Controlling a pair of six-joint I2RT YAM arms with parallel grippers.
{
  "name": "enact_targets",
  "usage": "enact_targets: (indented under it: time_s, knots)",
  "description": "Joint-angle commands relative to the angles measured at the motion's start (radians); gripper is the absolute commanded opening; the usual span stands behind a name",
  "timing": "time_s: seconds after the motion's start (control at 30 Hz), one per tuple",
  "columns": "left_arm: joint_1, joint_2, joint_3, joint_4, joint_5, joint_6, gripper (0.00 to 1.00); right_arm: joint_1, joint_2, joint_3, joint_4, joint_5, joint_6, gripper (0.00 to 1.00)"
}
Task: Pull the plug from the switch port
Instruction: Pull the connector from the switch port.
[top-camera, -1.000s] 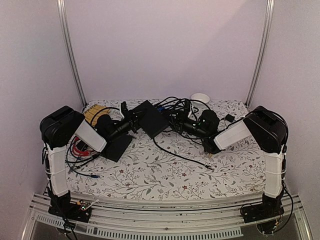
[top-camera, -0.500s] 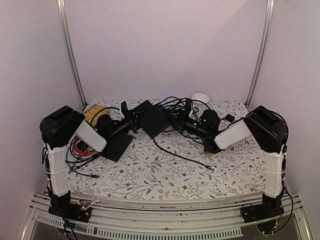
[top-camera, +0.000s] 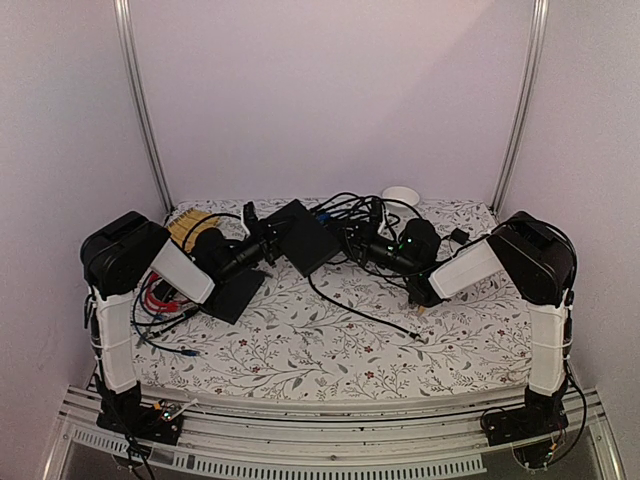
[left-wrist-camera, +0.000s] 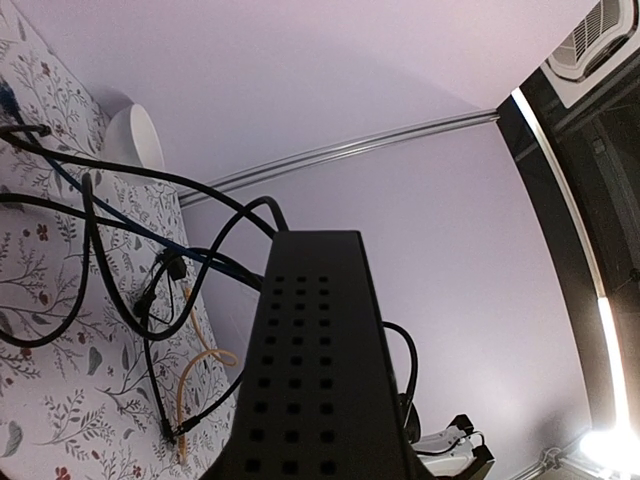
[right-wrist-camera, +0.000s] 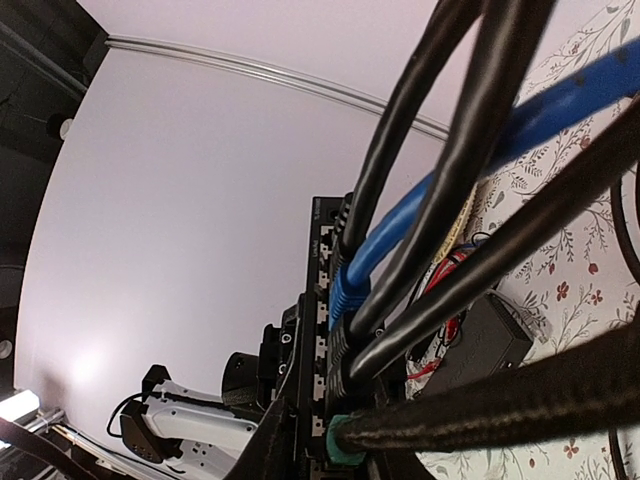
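The switch (top-camera: 305, 238), a flat black box, is lifted at the back middle, and my left gripper (top-camera: 263, 244) is shut on its left end. In the left wrist view its perforated casing (left-wrist-camera: 310, 370) rises from between the jaws. My right gripper (top-camera: 360, 243) is at the socket edge, in among the cables. In the right wrist view the port row (right-wrist-camera: 322, 310) holds a blue plug (right-wrist-camera: 350, 285), black plugs (right-wrist-camera: 345, 352) and a green-booted plug (right-wrist-camera: 345, 440). One finger (right-wrist-camera: 262, 450) shows at the bottom. Cables hide the other, so its grip is unclear.
A thin black slab (top-camera: 232, 290) lies under the left arm beside red wires (top-camera: 160, 297) and a yellow object (top-camera: 187, 225). A white bowl (top-camera: 401, 195) stands at the back. A loose black cable (top-camera: 370, 318) trails forward across the flowered cloth. A small black adapter (top-camera: 459, 236) lies at right.
My right gripper has closed a little further. The left gripper and the switch have stayed put.
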Motion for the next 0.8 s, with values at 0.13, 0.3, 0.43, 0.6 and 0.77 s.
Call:
enact_targets:
  time_s: [0.13,0.3,0.43,0.6,0.77]
  knots:
    - [-0.017,-0.012,0.038,0.275,0.006,-0.006,0.0,0.0,-0.001,-0.017,-0.016,-0.004,-0.019,0.17]
    - [-0.015,-0.015,0.029,0.281,0.004,-0.008,0.0,0.0,-0.003,-0.017,-0.016,-0.004,-0.019,0.11]
    - [-0.015,-0.015,0.034,0.281,0.006,-0.007,0.0,0.0,0.0,-0.016,-0.018,-0.007,-0.019,0.06]
    - [-0.015,-0.013,0.035,0.279,0.005,-0.007,0.0,0.0,-0.003,-0.016,-0.022,-0.005,-0.019,0.02]
    - [-0.015,-0.018,0.025,0.282,-0.001,-0.005,0.0,0.0,-0.003,-0.018,-0.025,0.004,-0.015,0.02]
